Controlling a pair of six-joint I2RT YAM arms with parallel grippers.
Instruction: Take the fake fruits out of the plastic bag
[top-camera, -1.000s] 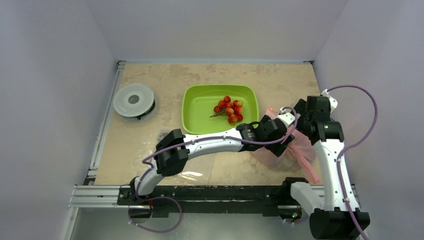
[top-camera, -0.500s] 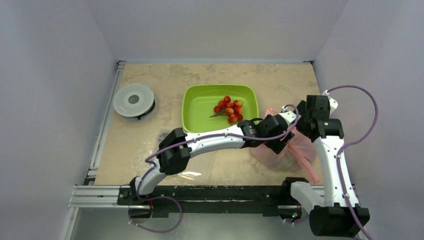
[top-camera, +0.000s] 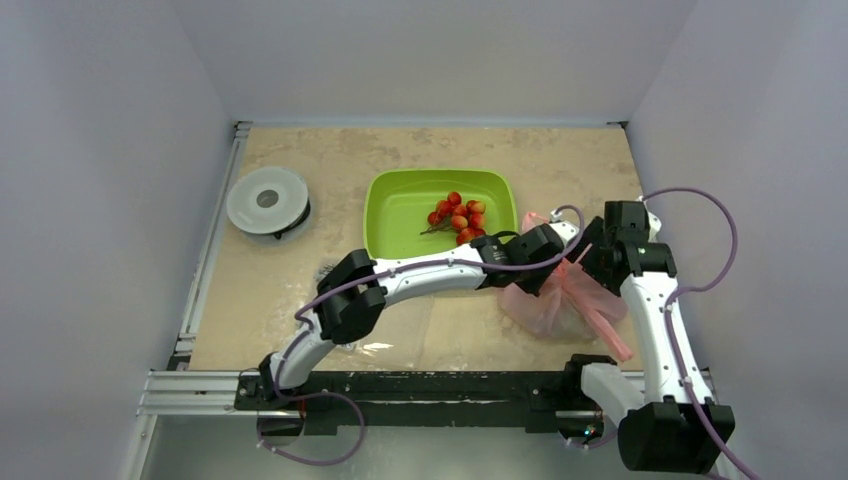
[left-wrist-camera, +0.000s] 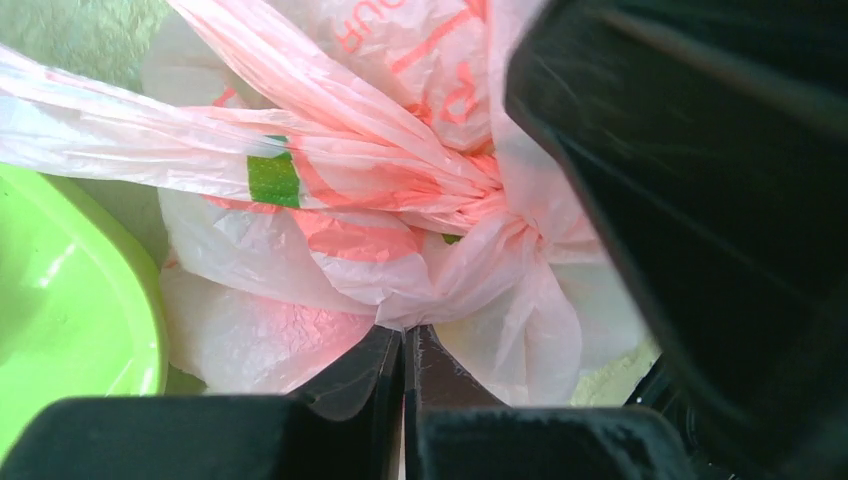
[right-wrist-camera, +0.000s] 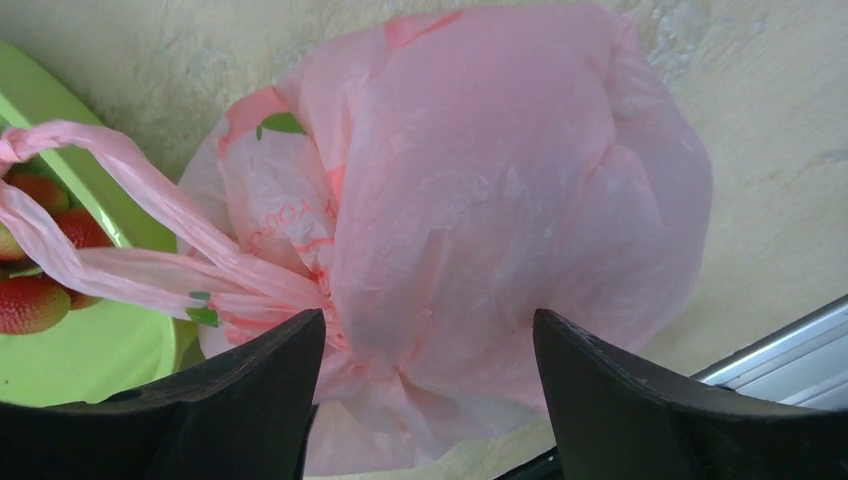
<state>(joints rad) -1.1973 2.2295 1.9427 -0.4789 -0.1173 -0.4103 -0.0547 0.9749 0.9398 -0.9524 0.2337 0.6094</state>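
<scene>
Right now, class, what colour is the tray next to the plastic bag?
The tray is bright lime green, clearest in the top external view.

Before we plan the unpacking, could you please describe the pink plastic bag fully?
The plastic bag is thin, crinkly, translucent pink with red print, bunched at its neck, lying on the table beside the green tray, a handle reaching over its rim. The left gripper is shut on a fold; the open right gripper straddles it.

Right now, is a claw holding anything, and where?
The left claw looks shut on a thin fold of the plastic bag, just under its bunched knot. The right claw is open around the bag, gripping nothing.
</scene>
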